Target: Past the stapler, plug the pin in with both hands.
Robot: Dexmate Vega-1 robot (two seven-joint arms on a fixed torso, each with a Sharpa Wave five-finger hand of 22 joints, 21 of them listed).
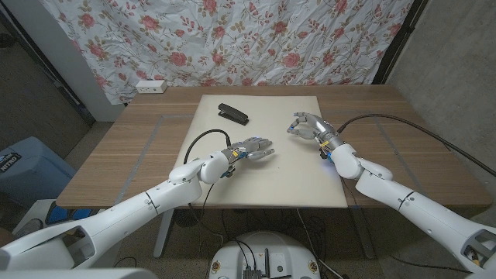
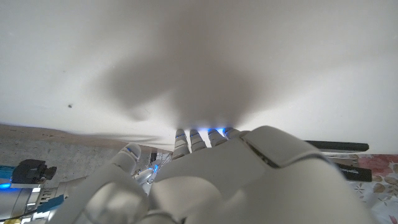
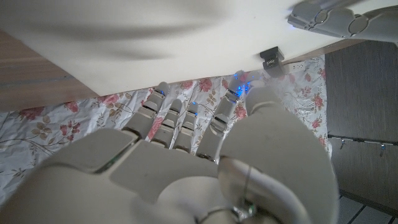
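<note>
A black stapler (image 1: 232, 114) lies on the far left part of the white mat (image 1: 263, 182). Just in front of it my left hand (image 1: 253, 149) has its fingers stretched out, and a black cable (image 1: 203, 138) loops from the mat to its wrist. To the right, my right hand (image 1: 308, 125) is curled, with a second black cable (image 1: 380, 118) running to its wrist from the right. Both cable ends are at my wrists. A short gap separates the two hands. The stapler (image 3: 272, 58) also shows past my right hand (image 3: 186, 168), and as a dark bar (image 2: 336, 147) beyond my left hand (image 2: 236, 180).
A white power strip (image 1: 149, 87) sits at the table's far left corner. Bare wood (image 1: 124, 155) flanks the mat on both sides. A floral cloth (image 1: 256, 39) hangs behind the table, and a blue bin (image 1: 27, 167) stands on the floor at the left.
</note>
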